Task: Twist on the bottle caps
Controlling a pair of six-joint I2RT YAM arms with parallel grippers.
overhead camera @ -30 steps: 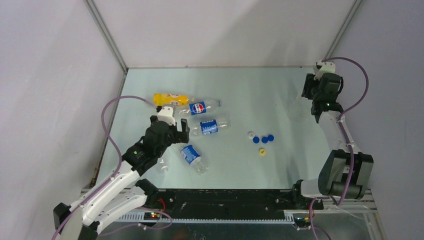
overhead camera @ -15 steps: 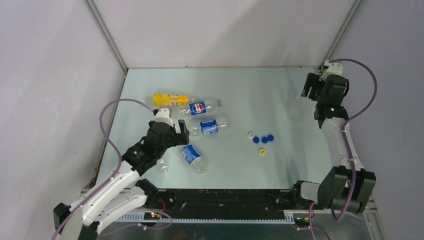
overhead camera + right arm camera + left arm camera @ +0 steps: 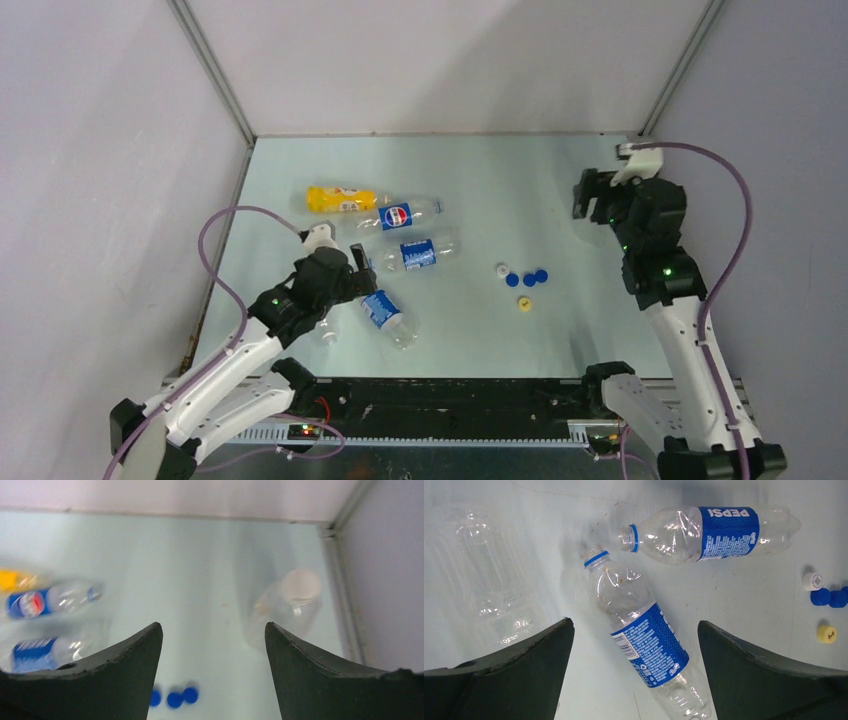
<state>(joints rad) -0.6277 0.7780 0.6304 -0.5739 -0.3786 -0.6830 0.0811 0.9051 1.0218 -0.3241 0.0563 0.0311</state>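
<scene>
Left gripper [image 3: 635,624] hangs wide open over an uncapped blue-labelled bottle [image 3: 651,650] lying in the near left part of the tabletop [image 3: 480,170], holding nothing. Right gripper [image 3: 212,625], fingers spread and empty, faces a clear white-capped bottle [image 3: 290,605] by the far right corner. Loose bottle caps [image 3: 527,279] lie mid-table: blue, white, yellow.

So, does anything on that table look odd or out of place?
The bottles lie on their sides at the left, two Pepsi ones open-necked, while the caps sit loose mid-table. One clear bottle seems upright, alone by the right wall, apparently capped.
</scene>
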